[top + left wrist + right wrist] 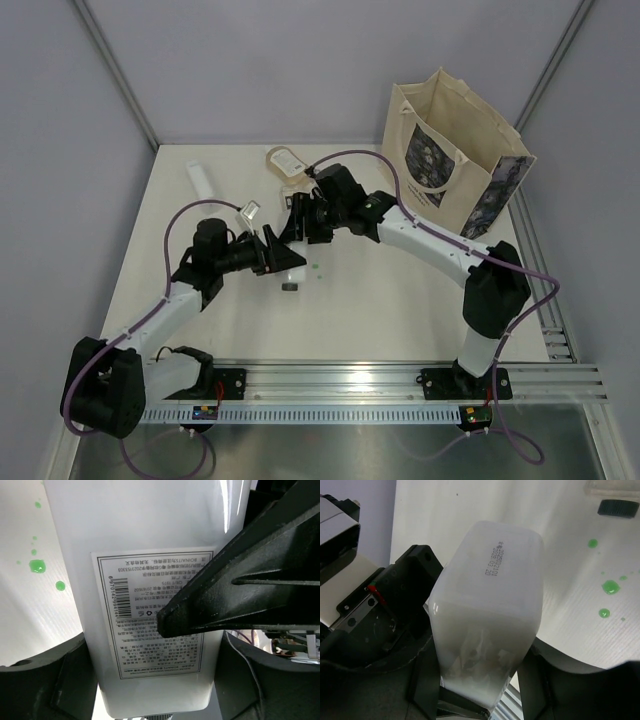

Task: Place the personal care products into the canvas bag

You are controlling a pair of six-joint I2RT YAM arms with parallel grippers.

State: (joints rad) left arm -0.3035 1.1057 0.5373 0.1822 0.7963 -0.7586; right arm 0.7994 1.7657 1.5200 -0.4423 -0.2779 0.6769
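A pale dark-capped bottle [290, 260] is held off the table between both grippers. My left gripper [272, 254] is opening around it; in the left wrist view the bottle's printed label [150, 625] fills the frame between my fingers [50, 680]. My right gripper [298, 228] is shut on the bottle [490, 605], whose base with a date code faces the camera. The canvas bag [450, 160] stands open at the back right. A white tube [203, 182], a beige pouch [285, 160] and a clear bottle [248, 212] lie on the table behind the grippers.
The held bottle's black cap [290, 286] is just below the grippers; the clear bottle's cap shows in the right wrist view [618, 507]. Green spots [610, 586] mark the white tabletop. Grey walls close in the back and sides. A metal rail [400, 382] runs along the near edge.
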